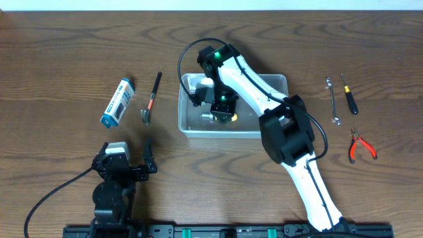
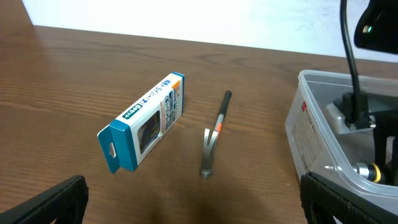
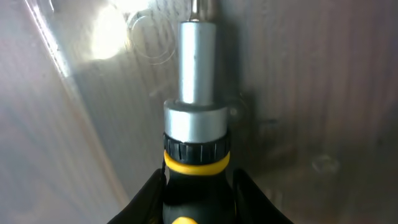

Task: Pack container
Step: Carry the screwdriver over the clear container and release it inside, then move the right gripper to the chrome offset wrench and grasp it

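The clear container [image 1: 277, 79] stands at the table's middle. My right gripper [image 1: 223, 110] reaches down inside it, shut on a black-and-yellow driver [image 1: 213, 116]. In the right wrist view the fingers [image 3: 196, 186] flank the driver's black handle, and its silver shaft [image 3: 197, 68] points ahead just over the container floor [image 3: 74, 124]. My left gripper [image 1: 129, 165] is open and empty near the front left. In the left wrist view its fingers [image 2: 196, 208] are spread wide over bare wood, and the container [image 2: 320, 134] stands at the right.
A blue-and-white box [image 1: 117, 102] [image 2: 143, 121] and a small hammer [image 1: 151, 99] [image 2: 212, 140] lie left of the container. A wrench [image 1: 332, 100], a black-handled screwdriver [image 1: 348, 94] and red pliers [image 1: 361, 147] lie to its right.
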Robot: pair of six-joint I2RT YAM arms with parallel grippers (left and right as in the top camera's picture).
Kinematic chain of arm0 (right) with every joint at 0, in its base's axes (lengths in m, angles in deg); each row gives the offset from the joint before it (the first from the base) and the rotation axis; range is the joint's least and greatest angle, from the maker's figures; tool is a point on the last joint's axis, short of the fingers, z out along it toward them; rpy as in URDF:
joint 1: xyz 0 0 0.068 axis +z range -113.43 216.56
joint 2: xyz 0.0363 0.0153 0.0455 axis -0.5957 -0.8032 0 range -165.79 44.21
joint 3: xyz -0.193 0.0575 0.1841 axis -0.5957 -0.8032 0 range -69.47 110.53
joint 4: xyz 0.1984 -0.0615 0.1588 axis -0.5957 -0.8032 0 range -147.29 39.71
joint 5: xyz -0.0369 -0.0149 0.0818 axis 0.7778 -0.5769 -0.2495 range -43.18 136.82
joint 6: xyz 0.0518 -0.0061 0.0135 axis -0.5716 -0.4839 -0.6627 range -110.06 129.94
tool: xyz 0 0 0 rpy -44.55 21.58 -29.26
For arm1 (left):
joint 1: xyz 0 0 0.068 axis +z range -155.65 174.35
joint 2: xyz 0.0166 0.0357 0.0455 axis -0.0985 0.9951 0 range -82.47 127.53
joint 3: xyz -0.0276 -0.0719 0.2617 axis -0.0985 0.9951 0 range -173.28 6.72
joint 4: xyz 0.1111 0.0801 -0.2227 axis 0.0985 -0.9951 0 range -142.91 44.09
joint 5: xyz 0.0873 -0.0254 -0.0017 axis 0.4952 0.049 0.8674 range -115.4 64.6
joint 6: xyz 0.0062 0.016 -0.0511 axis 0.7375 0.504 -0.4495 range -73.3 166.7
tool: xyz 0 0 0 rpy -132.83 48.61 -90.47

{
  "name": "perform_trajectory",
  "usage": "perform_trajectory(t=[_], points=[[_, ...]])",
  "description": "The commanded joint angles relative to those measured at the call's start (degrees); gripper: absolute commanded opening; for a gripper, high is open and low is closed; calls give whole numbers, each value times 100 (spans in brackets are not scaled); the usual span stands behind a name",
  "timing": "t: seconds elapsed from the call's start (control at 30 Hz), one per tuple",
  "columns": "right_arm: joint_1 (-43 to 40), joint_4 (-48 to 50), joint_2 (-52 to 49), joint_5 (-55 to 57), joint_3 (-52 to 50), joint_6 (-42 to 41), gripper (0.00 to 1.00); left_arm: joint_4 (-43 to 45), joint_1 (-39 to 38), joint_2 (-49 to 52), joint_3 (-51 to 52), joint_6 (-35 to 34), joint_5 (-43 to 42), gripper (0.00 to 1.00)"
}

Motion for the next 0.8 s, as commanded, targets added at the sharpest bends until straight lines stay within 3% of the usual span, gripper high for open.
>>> perform_trajectory(t=[0.0, 0.07, 0.33, 0.57, 0.63, 0.77], points=[[-22, 2, 24, -55, 28, -125, 27, -48, 24, -35, 131, 55, 4, 98], [-22, 0, 24, -55, 28, -258, 40, -48, 24, -35, 131, 55, 4, 98], [-22, -2, 214, -57, 48, -656, 66, -48, 24, -35, 131, 55, 4, 98], [-22, -28, 1143, -81, 52, -837, 80, -48, 24, -35, 131, 55, 4, 98], [-55, -20, 1563, 138, 52, -1174, 85, -48, 24, -35, 131, 55, 4, 98], [-278, 26, 2282, 798, 52, -2173, 83, -48, 24, -35, 131, 55, 4, 98]])
